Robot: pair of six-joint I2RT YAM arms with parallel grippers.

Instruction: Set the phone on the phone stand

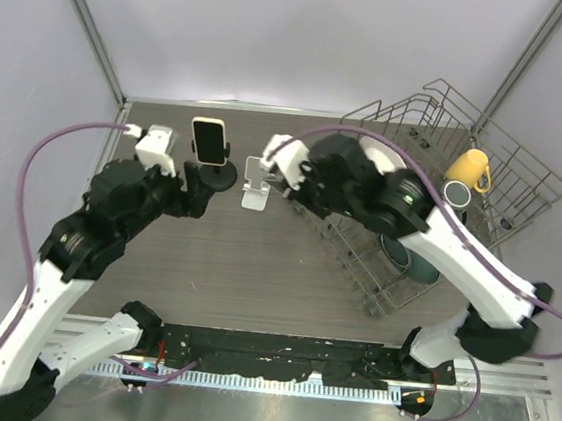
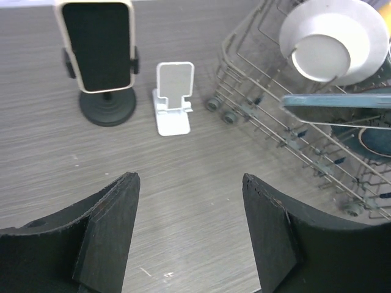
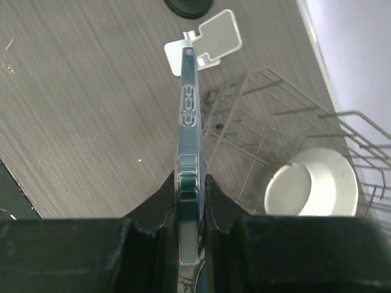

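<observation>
My right gripper (image 3: 189,180) is shut on a phone (image 3: 188,116) in a clear bluish case, held edge-up, its far end pointing at the empty white phone stand (image 3: 211,39). From the left wrist that phone (image 2: 336,101) is a thin blue edge to the right of the white stand (image 2: 174,104). From above, the white stand (image 1: 257,183) sits just left of the right gripper (image 1: 290,176). My left gripper (image 2: 189,180) is open and empty above bare table, short of the stand. From above, the left gripper (image 1: 191,189) is beside a round black holder.
A second phone in a cream case (image 2: 98,46) stands clamped in a black round-based holder (image 2: 108,107), left of the white stand. A wire dish rack (image 1: 442,207) fills the right side, holding a yellow mug (image 1: 469,170) and a white bowl (image 3: 311,189).
</observation>
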